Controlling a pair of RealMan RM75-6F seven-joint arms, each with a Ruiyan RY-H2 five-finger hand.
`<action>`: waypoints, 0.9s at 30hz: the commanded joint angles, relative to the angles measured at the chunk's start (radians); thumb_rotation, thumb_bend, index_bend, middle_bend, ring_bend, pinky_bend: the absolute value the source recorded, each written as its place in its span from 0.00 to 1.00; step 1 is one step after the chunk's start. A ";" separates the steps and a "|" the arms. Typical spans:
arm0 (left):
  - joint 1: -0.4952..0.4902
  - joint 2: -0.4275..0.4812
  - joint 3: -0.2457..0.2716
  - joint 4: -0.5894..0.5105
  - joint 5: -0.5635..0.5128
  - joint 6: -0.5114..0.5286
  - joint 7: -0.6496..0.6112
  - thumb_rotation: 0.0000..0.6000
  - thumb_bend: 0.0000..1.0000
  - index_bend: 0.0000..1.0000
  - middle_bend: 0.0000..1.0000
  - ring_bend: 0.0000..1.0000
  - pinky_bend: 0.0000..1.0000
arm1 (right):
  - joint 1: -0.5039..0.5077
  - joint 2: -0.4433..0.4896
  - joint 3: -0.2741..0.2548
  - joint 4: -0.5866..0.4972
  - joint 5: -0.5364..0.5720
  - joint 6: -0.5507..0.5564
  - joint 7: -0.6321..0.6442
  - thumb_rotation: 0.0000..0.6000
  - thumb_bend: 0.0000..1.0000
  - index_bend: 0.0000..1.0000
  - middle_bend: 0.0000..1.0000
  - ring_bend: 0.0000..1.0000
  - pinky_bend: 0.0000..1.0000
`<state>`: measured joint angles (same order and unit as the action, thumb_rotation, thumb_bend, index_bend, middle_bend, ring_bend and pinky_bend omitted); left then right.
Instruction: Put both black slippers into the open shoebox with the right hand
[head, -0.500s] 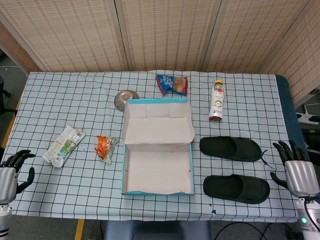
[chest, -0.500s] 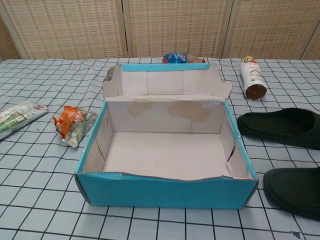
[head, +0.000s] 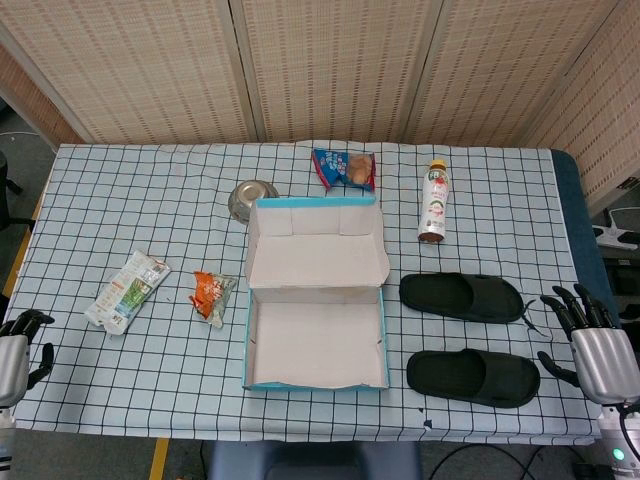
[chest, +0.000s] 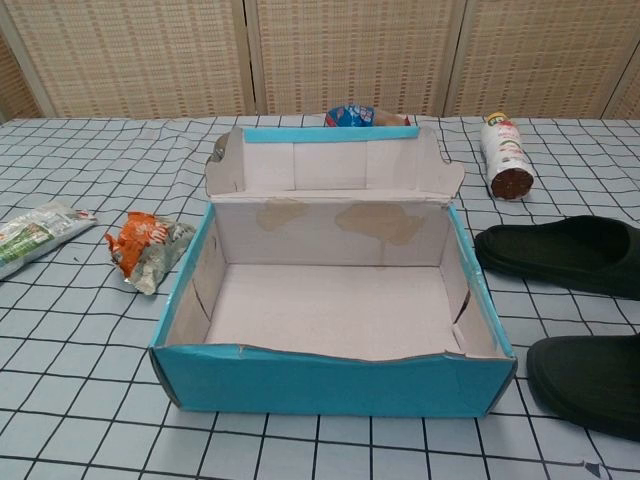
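Note:
Two black slippers lie on the checked cloth right of the box: the far slipper (head: 462, 297) (chest: 565, 254) and the near slipper (head: 472, 376) (chest: 590, 380). The open blue shoebox (head: 316, 345) (chest: 330, 380) sits mid-table with its lid folded back and nothing inside. My right hand (head: 593, 342) hovers off the table's right edge, just right of the near slipper, fingers spread and holding nothing. My left hand (head: 18, 345) shows at the lower left edge of the head view, fingers loosely apart, empty. Neither hand appears in the chest view.
A drink bottle (head: 433, 201) (chest: 504, 156) lies behind the slippers. A blue snack bag (head: 344, 168) and a metal bowl (head: 252, 196) sit behind the box. An orange packet (head: 212, 293) (chest: 146, 248) and a white-green packet (head: 127, 290) (chest: 35, 232) lie left of it.
The left hand has dropped lower and slightly outward in the head view. Slippers, box and other objects have not moved.

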<state>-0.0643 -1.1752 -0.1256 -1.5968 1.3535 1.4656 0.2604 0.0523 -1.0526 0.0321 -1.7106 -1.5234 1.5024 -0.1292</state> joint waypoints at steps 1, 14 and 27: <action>-0.002 0.007 0.000 -0.004 -0.017 -0.012 -0.011 1.00 0.50 0.34 0.25 0.33 0.53 | -0.007 0.038 -0.028 -0.002 -0.028 -0.022 0.056 1.00 0.13 0.17 0.09 0.00 0.15; -0.002 0.019 0.013 -0.026 0.001 0.009 -0.015 1.00 0.50 0.34 0.25 0.33 0.53 | 0.093 0.187 -0.129 -0.112 -0.014 -0.349 0.223 1.00 0.06 0.04 0.09 0.00 0.15; 0.001 0.031 0.010 -0.035 -0.007 0.024 -0.041 1.00 0.50 0.34 0.25 0.33 0.53 | 0.194 0.063 -0.118 -0.050 0.107 -0.565 0.115 1.00 0.01 0.00 0.09 0.00 0.13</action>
<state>-0.0632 -1.1442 -0.1154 -1.6321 1.3474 1.4905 0.2193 0.2332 -0.9687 -0.0937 -1.7776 -1.4363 0.9552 0.0032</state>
